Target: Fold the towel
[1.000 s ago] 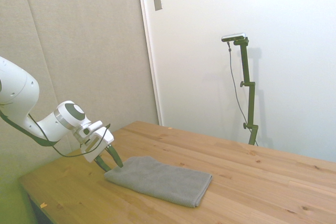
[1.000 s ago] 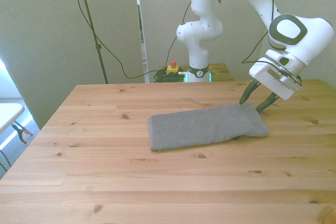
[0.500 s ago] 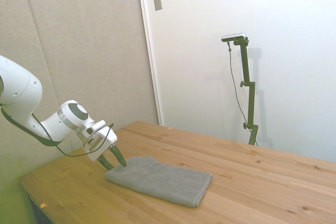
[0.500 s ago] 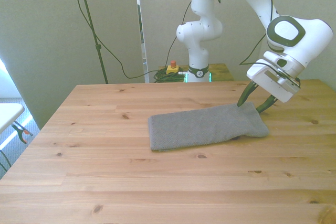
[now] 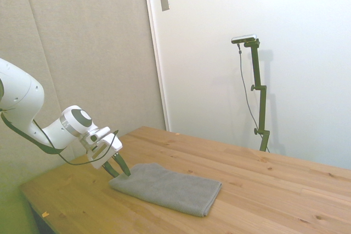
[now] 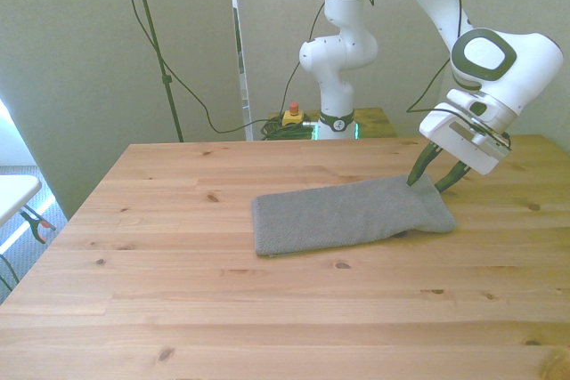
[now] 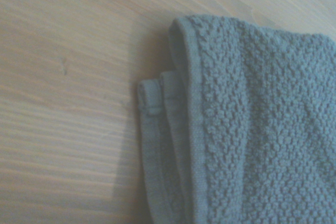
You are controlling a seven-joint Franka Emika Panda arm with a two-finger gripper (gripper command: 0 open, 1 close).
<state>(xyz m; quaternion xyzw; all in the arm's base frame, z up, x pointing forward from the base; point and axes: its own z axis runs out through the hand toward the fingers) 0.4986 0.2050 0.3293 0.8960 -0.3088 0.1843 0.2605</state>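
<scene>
end effector lower; towel layers stacked

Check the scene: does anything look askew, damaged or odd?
Only one thing: at the towel's corner by the gripper, the lower hems stick out past the top layer, so the edges are uneven.

From the wrist, the thick grey cloth towel runs off the frame on two sides, its stacked hems soft with blur. From the side, the white arm's green-fingered claw hides part of the towel's end, and the wooden desk is cut at the edge.
</scene>
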